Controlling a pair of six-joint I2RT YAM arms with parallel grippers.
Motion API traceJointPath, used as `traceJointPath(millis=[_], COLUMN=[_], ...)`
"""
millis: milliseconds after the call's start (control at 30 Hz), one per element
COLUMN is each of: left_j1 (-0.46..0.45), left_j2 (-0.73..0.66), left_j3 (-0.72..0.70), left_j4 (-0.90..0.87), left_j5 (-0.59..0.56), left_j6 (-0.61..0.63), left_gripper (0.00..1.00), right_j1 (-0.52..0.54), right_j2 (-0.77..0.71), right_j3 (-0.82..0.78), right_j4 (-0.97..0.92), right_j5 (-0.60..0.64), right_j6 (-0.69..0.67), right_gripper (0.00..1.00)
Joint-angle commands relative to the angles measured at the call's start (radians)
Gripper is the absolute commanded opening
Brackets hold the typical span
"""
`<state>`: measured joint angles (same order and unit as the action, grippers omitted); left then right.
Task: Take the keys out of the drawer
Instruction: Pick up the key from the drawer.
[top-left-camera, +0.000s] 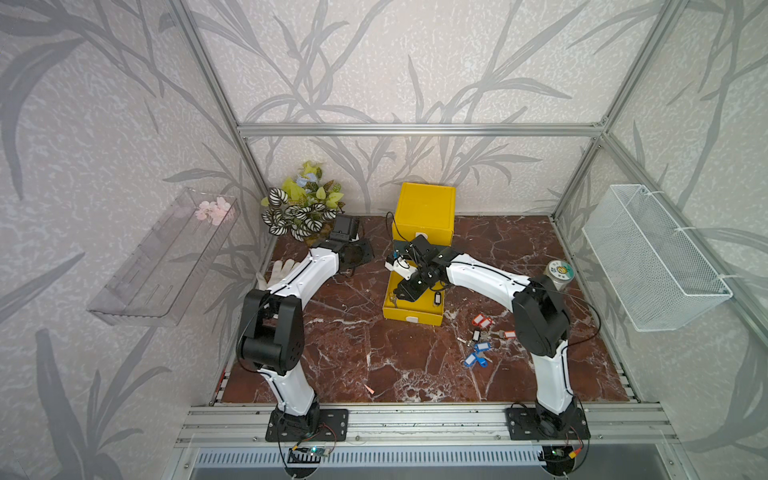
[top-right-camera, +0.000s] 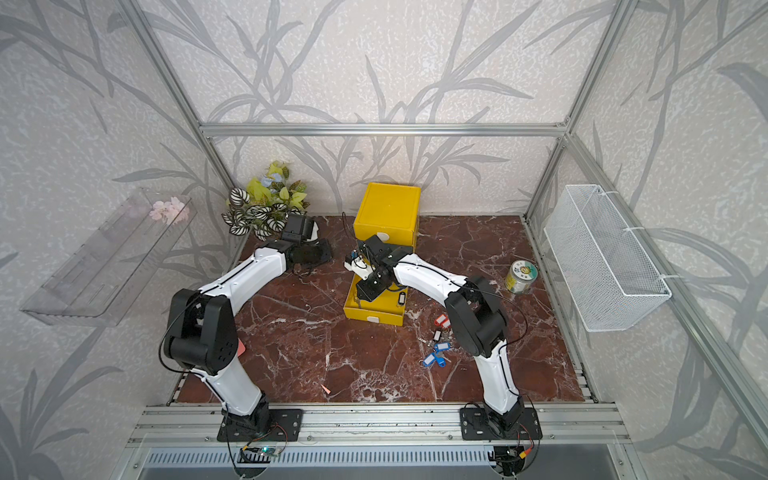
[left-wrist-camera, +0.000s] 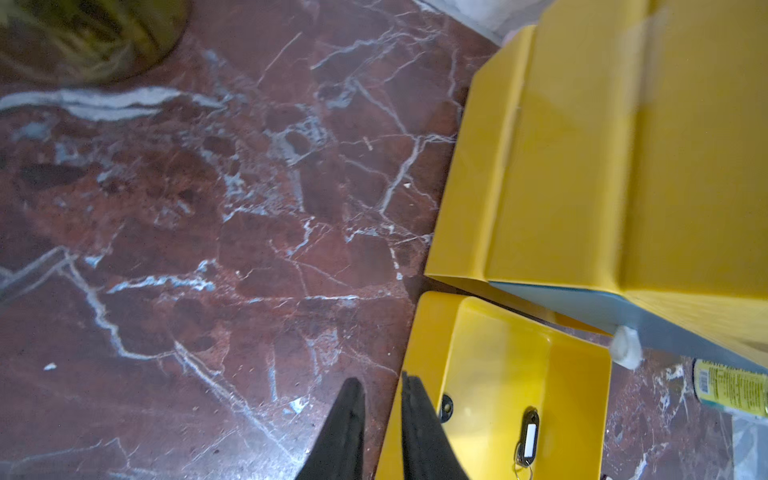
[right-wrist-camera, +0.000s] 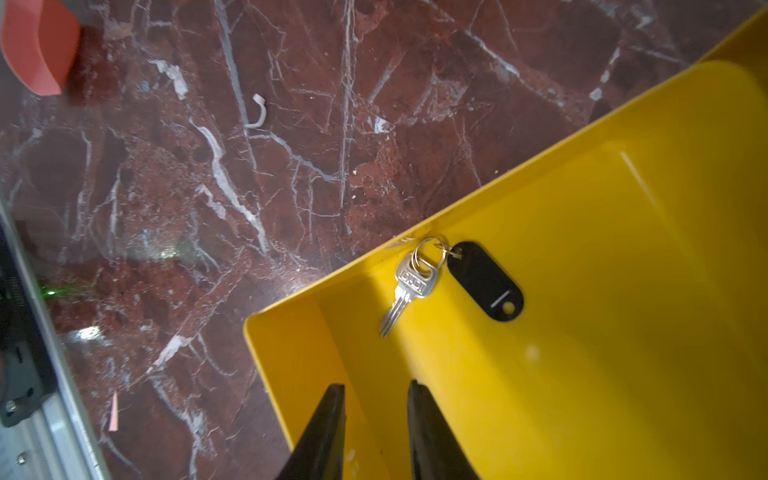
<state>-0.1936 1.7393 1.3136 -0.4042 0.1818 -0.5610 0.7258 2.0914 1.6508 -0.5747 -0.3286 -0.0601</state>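
Note:
The yellow drawer (top-left-camera: 409, 314) stands pulled out of its yellow cabinet (top-left-camera: 424, 205). Two of the keys lie inside it. One has a black tag with a white window (top-left-camera: 436, 298) (left-wrist-camera: 530, 436). The other is a silver key (right-wrist-camera: 409, 284) ringed to a black tag (right-wrist-camera: 484, 282) near the drawer's left wall. Several more keys with red (top-left-camera: 481, 320), blue (top-left-camera: 474, 358) and black tags lie on the table right of the drawer. My right gripper (right-wrist-camera: 376, 388) hangs open and empty above the drawer's inside (top-left-camera: 402, 293). My left gripper (left-wrist-camera: 380, 380) is slightly open, empty, left of the cabinet (top-left-camera: 358, 255).
A leafy plant (top-left-camera: 301, 205) stands at the back left, with a white glove (top-left-camera: 278, 269) near it. A tin can (top-left-camera: 559, 274) sits at the right. A wire basket (top-left-camera: 652, 257) and a clear shelf (top-left-camera: 162, 257) hang on the side walls. A small orange scrap (top-left-camera: 369, 389) lies in front.

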Motion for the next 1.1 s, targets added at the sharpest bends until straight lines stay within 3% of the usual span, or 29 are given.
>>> traceJointPath(millis=[0, 400, 667, 1067], left_j1=[0.061, 0.101, 0.098, 0.097], left_j2=[-0.046, -0.144, -0.161, -0.155], left_j3=[-0.056, -0.177, -0.182, -0.186], left_j4=[0.021, 0.095, 0.083, 0.085], left_j5=[0.019, 0.082, 0.089, 0.096], left_j6=[-0.057, 0.002, 0.011, 0.011], left_gripper=[0.21, 0.23, 0.23, 0.23], right_j1=[0.004, -0.017, -0.061, -0.061], right_j2=[0.04, 0.182, 0.217, 0.248], right_j3=[0.022, 0.049, 0.091, 0.146], right_j4=[0.118, 0.285, 0.259, 0.189], right_j5=[0.038, 0.081, -0.016, -0.151], right_j6=[-0.028, -0.194, -0.28, -0.291], right_gripper=[0.3, 0.32, 0.32, 0.32])
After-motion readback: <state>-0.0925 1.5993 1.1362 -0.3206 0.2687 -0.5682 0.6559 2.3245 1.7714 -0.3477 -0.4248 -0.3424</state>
